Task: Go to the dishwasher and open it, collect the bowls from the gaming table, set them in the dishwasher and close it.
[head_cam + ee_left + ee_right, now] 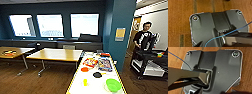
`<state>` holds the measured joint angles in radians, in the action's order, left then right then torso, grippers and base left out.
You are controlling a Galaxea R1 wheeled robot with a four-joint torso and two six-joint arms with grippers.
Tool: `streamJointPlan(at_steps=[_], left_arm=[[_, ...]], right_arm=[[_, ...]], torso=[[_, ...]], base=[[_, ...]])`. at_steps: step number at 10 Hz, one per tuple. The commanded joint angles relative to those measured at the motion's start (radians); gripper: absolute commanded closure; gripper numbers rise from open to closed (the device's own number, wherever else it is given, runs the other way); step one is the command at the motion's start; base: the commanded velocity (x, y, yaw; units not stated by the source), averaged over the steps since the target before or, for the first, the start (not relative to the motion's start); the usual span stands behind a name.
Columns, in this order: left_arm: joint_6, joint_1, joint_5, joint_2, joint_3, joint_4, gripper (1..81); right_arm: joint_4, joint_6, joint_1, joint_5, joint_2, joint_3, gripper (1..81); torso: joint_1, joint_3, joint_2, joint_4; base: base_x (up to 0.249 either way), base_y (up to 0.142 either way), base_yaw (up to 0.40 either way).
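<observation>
Directly ahead in the head view stands the gaming table (80, 88), its white tabletop edged in yellow and running away from the camera toward a teal pillar (117, 32). On it, nearest the camera and toward the right rim, sits the wide lime-green bowl (113, 85); a small yellow piece (85, 82) lies well apart from it, closer to the left rim (too blurred to say whether it is the second bowl). Between them and a little farther back rests a black round thing with a short yellow handle (97, 74), then a small orange disc (84, 69), and at the far end two flat colourful packs (98, 63) lie side by side. To the left, two wooden tabletops (55, 54) on metal legs stand over a dark wood floor (32, 82), beneath three bright windows (51, 25) in a dark blue wall. To the right of the pillar a person (143, 37) in dark clothes stands behind a black cart (150, 63). Both wrist views look down at brown wood flooring past the robot's own dark plate; a thin blue cable (228, 33) crosses the left one. How far the left tool or the right tool is open I cannot tell, nor whether either has hold of anything.
</observation>
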<state>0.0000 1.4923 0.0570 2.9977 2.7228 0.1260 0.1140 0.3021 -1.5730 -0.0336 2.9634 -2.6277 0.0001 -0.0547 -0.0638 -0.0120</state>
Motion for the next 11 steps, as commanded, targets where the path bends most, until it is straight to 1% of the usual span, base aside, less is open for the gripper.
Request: streamJointPlan(at_steps=[1,11], left_arm=[[0.0,-0.051,-0.046,0.0,0.0,-0.005,1.0],[0.0,-0.051,-0.048,0.0,0.0,-0.006,1.0]], right_arm=[[-0.007,0.003,0.047,0.057,-0.004,0.003,1.0],[-0.008,0.003,0.047,0.057,0.001,0.002,1.0]], torso=[[0.0,0.0,0.0,0.0],[0.0,0.0,0.0,0.0]], base=[[0.0,0.0,0.0],[0.0,0.0,0.0]])
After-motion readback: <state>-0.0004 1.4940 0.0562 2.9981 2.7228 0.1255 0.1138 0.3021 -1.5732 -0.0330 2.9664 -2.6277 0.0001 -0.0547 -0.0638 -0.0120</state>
